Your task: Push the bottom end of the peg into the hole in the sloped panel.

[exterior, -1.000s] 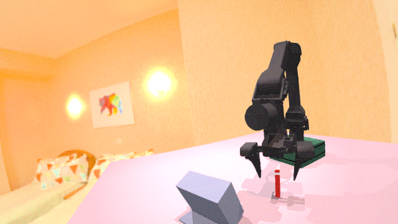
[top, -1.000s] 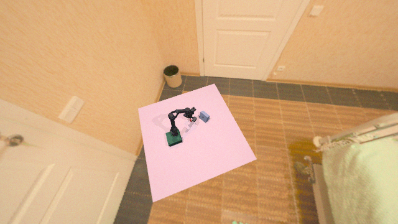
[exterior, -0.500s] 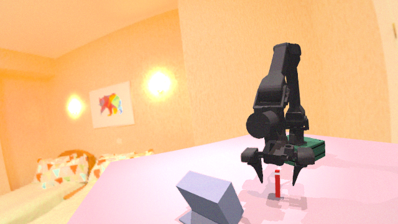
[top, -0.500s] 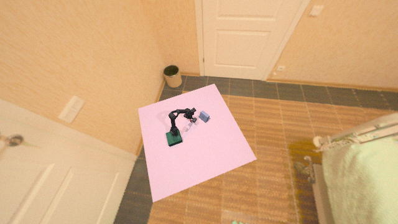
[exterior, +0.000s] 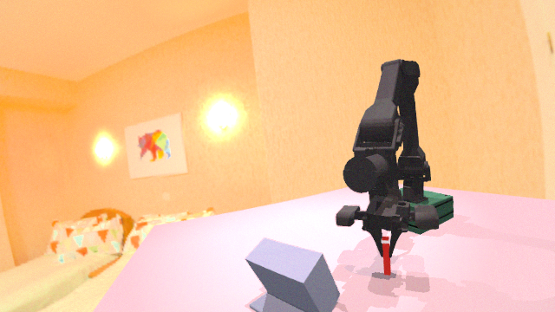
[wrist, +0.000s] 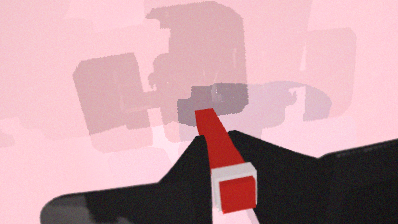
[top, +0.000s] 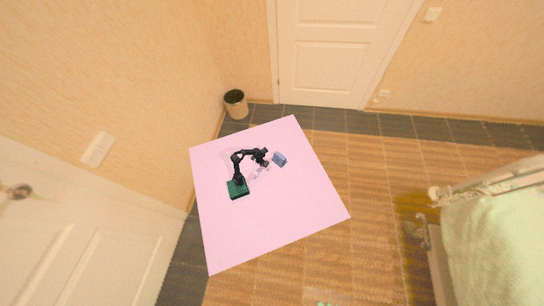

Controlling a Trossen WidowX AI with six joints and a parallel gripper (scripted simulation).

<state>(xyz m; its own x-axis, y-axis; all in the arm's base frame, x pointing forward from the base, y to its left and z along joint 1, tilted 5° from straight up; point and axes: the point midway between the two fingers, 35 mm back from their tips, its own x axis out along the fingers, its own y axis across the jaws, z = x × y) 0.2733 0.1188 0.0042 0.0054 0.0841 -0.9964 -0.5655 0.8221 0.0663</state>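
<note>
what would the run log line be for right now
tool: shut on red peg | peg: upright, outside hole | next: likely lift

Sloped panel [top: 280, 159] [exterior: 290, 273]: lower part cut off, exterior view.

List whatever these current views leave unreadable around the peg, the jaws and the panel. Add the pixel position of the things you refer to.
- Hole's depth and outline: in the top view the blue-grey sloped panel [top: 279, 159] [exterior: 284, 262] is too small; the exterior view shows no hole in it.
- Panel's foot: cut off by the exterior view's bottom edge.
- Bottom end face of the square red peg with a white band [exterior: 387, 262] [wrist: 220, 140]: turned downward, out of sight in the exterior and wrist views.
</note>
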